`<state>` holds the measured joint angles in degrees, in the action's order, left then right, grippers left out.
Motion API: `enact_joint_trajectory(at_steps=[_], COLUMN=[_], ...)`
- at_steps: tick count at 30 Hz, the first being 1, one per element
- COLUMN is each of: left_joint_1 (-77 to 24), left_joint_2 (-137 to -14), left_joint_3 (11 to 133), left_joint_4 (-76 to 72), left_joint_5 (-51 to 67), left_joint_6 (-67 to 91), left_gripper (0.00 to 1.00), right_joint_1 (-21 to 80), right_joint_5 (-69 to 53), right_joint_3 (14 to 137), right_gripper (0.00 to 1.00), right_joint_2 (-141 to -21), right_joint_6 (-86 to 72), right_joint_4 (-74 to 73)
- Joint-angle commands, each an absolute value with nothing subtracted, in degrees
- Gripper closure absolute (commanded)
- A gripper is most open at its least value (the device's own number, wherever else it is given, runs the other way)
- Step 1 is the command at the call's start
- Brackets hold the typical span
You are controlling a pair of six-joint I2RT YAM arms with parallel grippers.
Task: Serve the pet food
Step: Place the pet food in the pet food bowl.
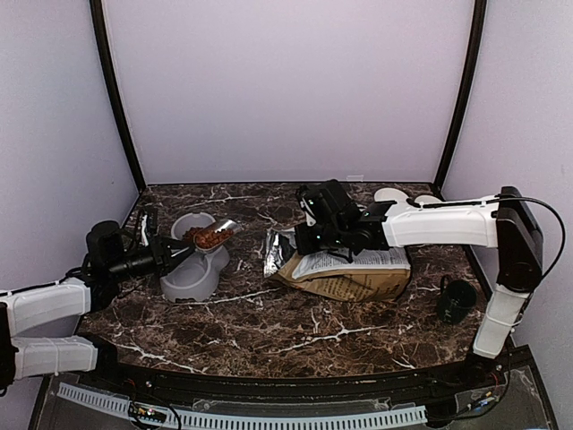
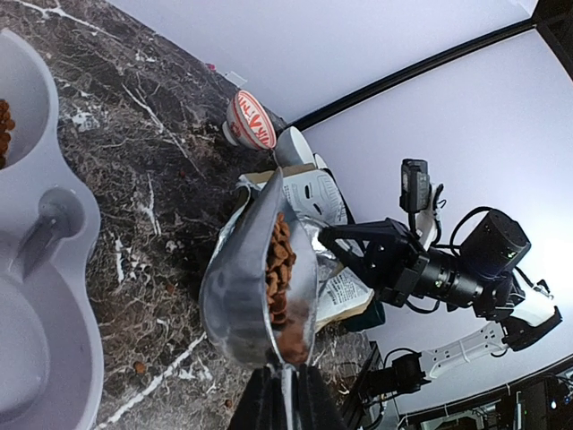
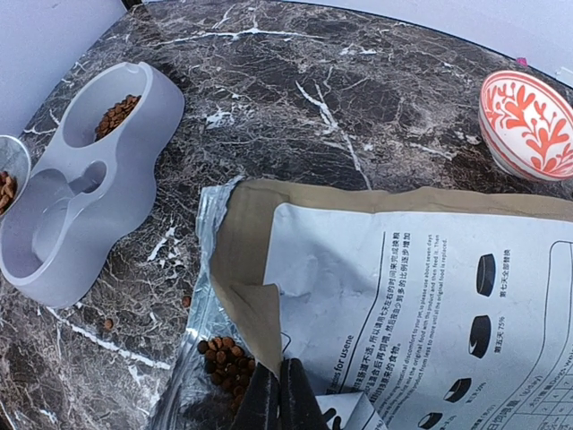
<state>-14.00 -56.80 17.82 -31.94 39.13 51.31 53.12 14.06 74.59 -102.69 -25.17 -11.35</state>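
At the table's (image 1: 269, 331) 9 o'clock, we note the left gripper (image 2: 286, 399) clamped on a scoop (image 2: 237, 287) of pet food (image 2: 279, 264) at the bowl (image 1: 190, 282), and at the bowl's 3 o'clock the right gripper (image 3: 282, 399) pinched shut on the bag (image 3: 403, 269).

Reddish-brown pet food (image 2: 279, 269); apparently grey bowl (image 3: 148, 125)

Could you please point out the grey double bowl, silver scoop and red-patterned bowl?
Grey plastic double bowl (image 3: 166, 107): right wrist view, outer wall.
Silver metal scoop (image 2: 235, 278): left wrist view, outer wall.
Red-and-white patterned bowl (image 3: 528, 121): right wrist view, patterned inside.
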Motion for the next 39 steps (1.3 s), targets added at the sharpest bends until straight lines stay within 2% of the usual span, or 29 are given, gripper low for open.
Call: enact_joint_trajectory(at_steps=[1, 13, 39], left_joint_1=[-12.49, -6.11, -1.75], left_joint_2=[-52.04, -39.60, -28.48], left_joint_3=[18.19, 15.82, 16.09], left_joint_4=[-26.02, -15.21, 4.58], left_joint_5=[39.03, 36.25, 29.46], left_joint_6=[49.53, 50.39, 51.89], left_gripper=[1.00, 1.00, 1.00], right_joint_1=[51.69, 51.68, 51.59], right_joint_5=[16.53, 16.28, 16.35], right_joint_3=[74.97, 74.53, 72.09], right_gripper=[1.00, 1.00, 1.00], right_joint_2=[-103.34, -103.16, -101.88], right_joint_6=[-25.04, -24.79, -24.96], right_joint_4=[-7.56, -7.12, -5.53])
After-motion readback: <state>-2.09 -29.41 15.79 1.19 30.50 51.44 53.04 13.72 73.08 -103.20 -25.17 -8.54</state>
